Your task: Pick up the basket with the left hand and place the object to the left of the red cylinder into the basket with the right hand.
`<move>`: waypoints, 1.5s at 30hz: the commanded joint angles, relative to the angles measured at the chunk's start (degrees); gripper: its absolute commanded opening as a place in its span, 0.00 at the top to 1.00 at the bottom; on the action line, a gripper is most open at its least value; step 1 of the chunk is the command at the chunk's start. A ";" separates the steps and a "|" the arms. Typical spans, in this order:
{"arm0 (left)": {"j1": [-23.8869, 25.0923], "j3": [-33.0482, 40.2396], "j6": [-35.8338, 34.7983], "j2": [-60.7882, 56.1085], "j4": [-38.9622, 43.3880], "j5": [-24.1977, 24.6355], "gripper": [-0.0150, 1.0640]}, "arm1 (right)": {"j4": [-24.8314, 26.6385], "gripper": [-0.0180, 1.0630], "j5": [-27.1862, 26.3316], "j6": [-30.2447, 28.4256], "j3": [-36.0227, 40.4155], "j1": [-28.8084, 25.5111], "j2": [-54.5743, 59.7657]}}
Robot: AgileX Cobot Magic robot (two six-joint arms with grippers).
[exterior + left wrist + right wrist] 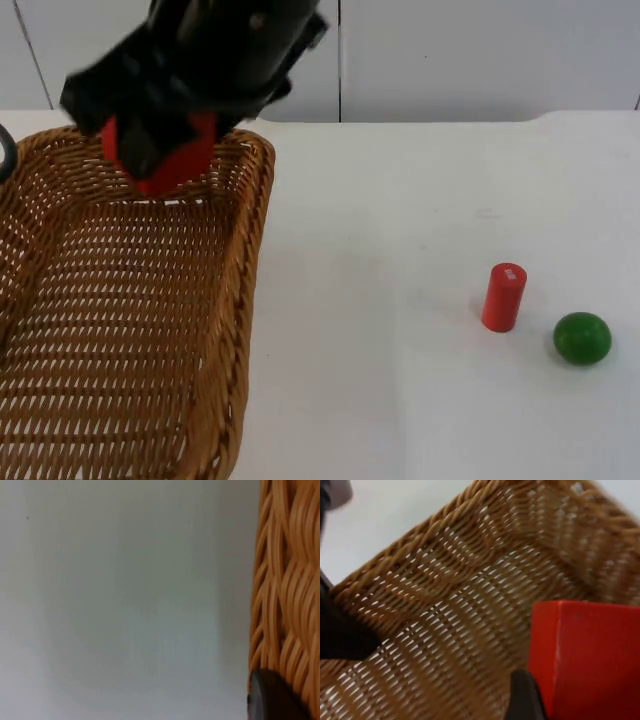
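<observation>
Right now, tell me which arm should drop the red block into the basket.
Right. The right gripper already holds the red block over the basket; the left gripper sits at the basket's rim, holding it.

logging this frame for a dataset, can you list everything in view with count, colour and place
basket: 1, brown wicker, at the table's left side, its rim held by the left gripper
red block: 1, red, held in the right gripper above the basket's far end
red cylinder: 1, red, upright on the table at the right
green ball: 1, green, on the table just right of the red cylinder, slightly nearer the camera
table: 1, white, under everything
partition wall: 1, grey, behind the table
left gripper: 1, black, on the basket's rim
right gripper: 1, black, over the basket's far end, shut on the red block
</observation>
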 commanded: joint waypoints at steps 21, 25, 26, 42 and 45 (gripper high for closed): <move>0.12 -0.06 0.85 -0.33 -2.96 0.25 0.99 | -2.24 0.23 -0.63 0.97 -0.47 0.84 -2.36; 0.12 -0.06 0.85 -0.33 -3.07 0.10 0.99 | -8.56 0.23 2.66 5.60 0.33 0.73 -9.61; 0.12 -0.06 0.85 -0.33 -3.07 0.10 0.99 | -10.49 0.23 3.20 6.52 1.70 0.73 -12.17; 0.12 -0.06 0.85 -0.33 -3.21 0.14 0.99 | -14.11 0.23 -6.32 7.91 36.50 0.73 -51.15; 0.12 -0.06 0.85 -0.33 -3.21 0.25 0.99 | -14.24 0.23 -7.89 7.91 43.98 0.73 -58.83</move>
